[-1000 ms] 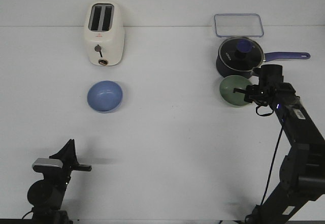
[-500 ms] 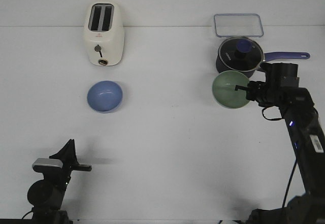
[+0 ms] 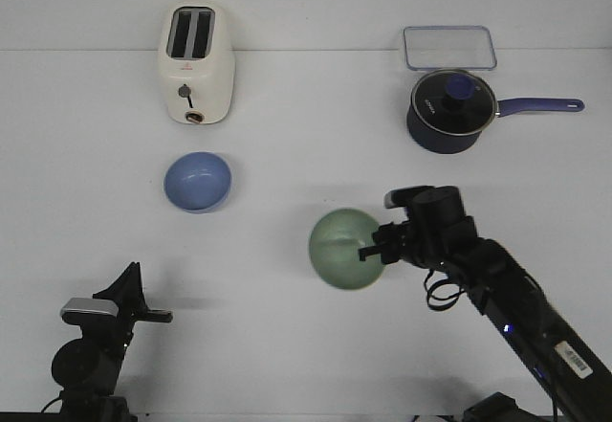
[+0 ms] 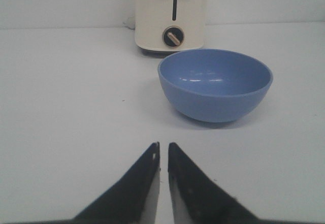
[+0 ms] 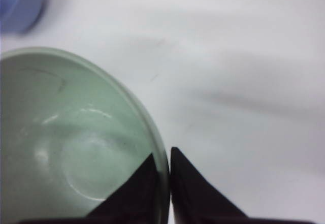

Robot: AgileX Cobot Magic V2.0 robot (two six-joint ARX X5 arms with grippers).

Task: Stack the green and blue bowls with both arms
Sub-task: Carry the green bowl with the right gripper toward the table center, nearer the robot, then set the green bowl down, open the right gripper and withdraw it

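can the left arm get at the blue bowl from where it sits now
Probably yes: the blue bowl stands upright straight ahead of the left gripper, with only bare table between them, though its fingers are shut.

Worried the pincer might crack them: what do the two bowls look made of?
Blue bowl: probably plastic or melamine, with an even colour, a thin rim and only soft highlights inside, so a matte finish. Green bowl: likely the same material, smooth and matte, with faint dark scuff marks inside. The right pincer grips its thin rim. Ceramic can't be ruled out.
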